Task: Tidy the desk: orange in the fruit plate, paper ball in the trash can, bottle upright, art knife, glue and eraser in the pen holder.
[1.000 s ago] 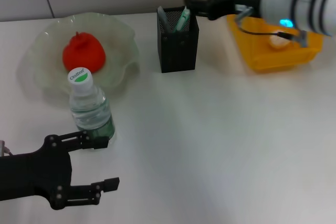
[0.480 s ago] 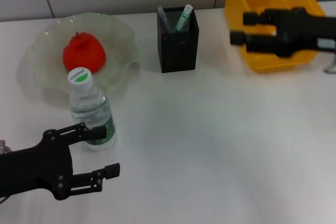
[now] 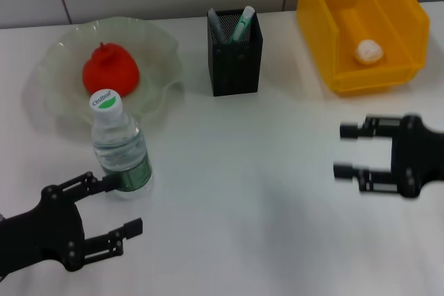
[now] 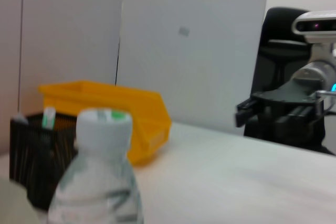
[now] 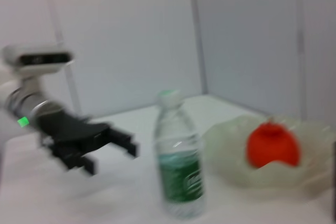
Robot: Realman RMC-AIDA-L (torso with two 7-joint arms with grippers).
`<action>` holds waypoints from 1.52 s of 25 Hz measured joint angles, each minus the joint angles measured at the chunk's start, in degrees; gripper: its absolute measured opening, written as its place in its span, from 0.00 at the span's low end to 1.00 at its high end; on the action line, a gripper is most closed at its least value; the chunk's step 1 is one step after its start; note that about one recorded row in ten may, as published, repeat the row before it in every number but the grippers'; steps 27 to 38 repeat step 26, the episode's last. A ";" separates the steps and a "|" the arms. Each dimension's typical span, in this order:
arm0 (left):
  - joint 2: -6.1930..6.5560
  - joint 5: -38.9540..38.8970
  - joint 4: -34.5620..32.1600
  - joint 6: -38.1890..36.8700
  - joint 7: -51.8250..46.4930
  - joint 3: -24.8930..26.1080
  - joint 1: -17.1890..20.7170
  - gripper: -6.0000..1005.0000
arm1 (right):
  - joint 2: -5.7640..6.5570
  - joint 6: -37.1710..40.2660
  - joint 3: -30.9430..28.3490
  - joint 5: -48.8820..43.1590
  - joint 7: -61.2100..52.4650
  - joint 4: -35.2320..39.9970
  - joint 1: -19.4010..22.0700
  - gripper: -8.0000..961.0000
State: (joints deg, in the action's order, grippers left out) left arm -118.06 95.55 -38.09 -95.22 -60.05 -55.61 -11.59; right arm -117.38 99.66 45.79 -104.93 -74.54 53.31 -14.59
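The orange (image 3: 109,71) lies in the pale green fruit plate (image 3: 64,112) at the back left. The bottle (image 3: 119,147) stands upright in front of the plate. The black mesh pen holder (image 3: 236,57) holds a grey tool (image 3: 216,25) and a green-white stick (image 3: 243,23). The paper ball (image 3: 369,51) lies in the yellow trash can (image 3: 402,15). The eraser is out of view. My left gripper (image 3: 119,206) is open and empty just in front of the bottle. My right gripper (image 3: 343,150) is open and empty above the desk, in front of the trash can.
The white desk (image 3: 257,192) runs back to a grey panelled wall. The left wrist view shows the bottle (image 4: 100,177) close up, with the trash can (image 4: 126,114) and my right gripper (image 4: 262,111) beyond. The right wrist view shows the bottle (image 5: 178,156), orange (image 5: 273,145) and left gripper (image 5: 105,142).
My right arm has drawn back from the pen holder, past the trash can, to the front right of the desk. My left gripper has slipped a little back and left.
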 joint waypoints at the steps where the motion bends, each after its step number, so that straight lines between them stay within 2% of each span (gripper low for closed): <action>1: 0.16 0.67 0.18 0.26 -0.33 0.01 -0.09 0.80 | 0.21 1.09 0.00 -1.25 1.05 -0.98 -0.17 0.69; 3: 0.64 2.05 0.81 0.42 -1.44 0.04 -0.48 0.80 | 0.48 2.48 0.00 -3.72 1.93 -2.46 -0.77 0.69; 7: 2.38 3.69 4.19 -0.79 -3.47 -0.32 -2.23 0.80 | 0.55 3.17 -0.02 -8.27 2.67 -4.69 -2.34 0.69; 10: 2.92 4.90 5.69 -1.65 -3.97 -0.10 -2.94 0.80 | 0.40 3.11 -0.05 -10.32 3.39 -5.71 -3.39 0.69; 20: 3.20 7.97 5.58 -2.01 -6.52 -0.18 -3.91 0.80 | 0.65 2.88 -0.50 -10.46 4.61 -7.90 -4.78 0.69; 38: 3.45 8.11 5.65 -2.06 -6.84 -0.08 -4.14 0.80 | 0.91 2.85 -1.12 -10.46 4.68 -9.38 -5.11 0.69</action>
